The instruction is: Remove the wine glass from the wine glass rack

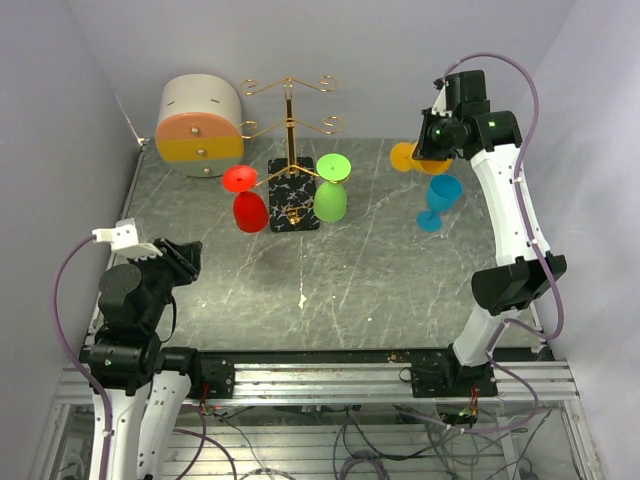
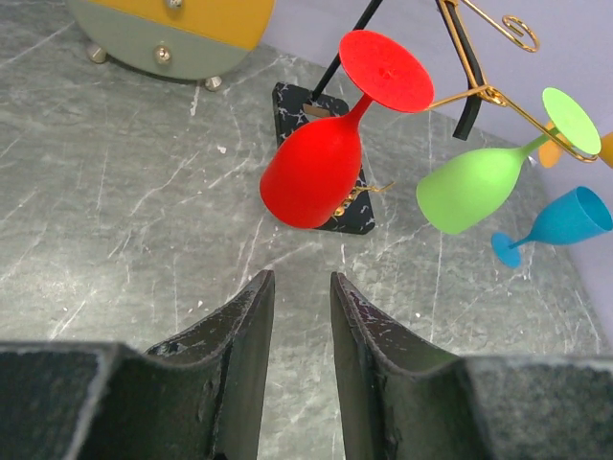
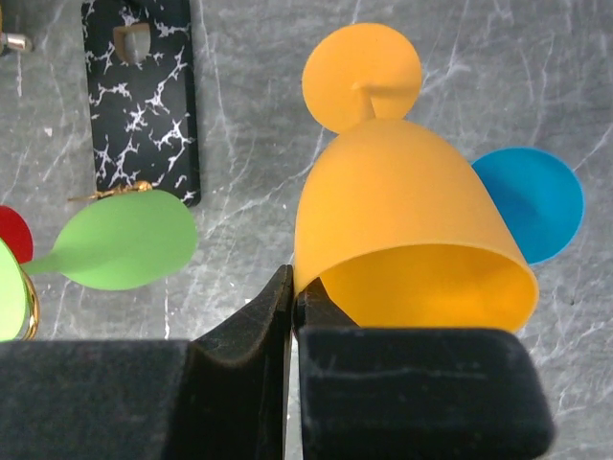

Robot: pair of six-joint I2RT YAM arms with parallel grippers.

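— What has the right gripper [image 3: 292,292] got?

— Its wrist camera shows the two fingers clamped on the rim of the orange wine glass [image 3: 412,220], with the bowl's wall caught between them. The glass lies tipped, mouth toward the lens and foot away.

— And from overhead?

— There the glass is held above the far right of the grey table [image 1: 400,290], well apart from the wine glass rack [image 1: 290,120]. The blue wine glass [image 1: 438,203] stands upright just beside it. The wrist camera shows only a blue disc behind the orange bowl.

— The left gripper [image 2: 302,316]?

— Fingers apart with nothing between them, high over the near left of the table and facing the rack.

— What's on the rack?

— The left wrist view shows it best. The red wine glass [image 2: 311,172] and green wine glass [image 2: 474,187] hang upside down by their feet from the lower wire arms, one on each side of the pole. The overhead view takes in the upper curls and the round white-and-orange drawer box [image 1: 200,125] at the far left. The right wrist view shows the veined marble base [image 3: 144,96] from above.
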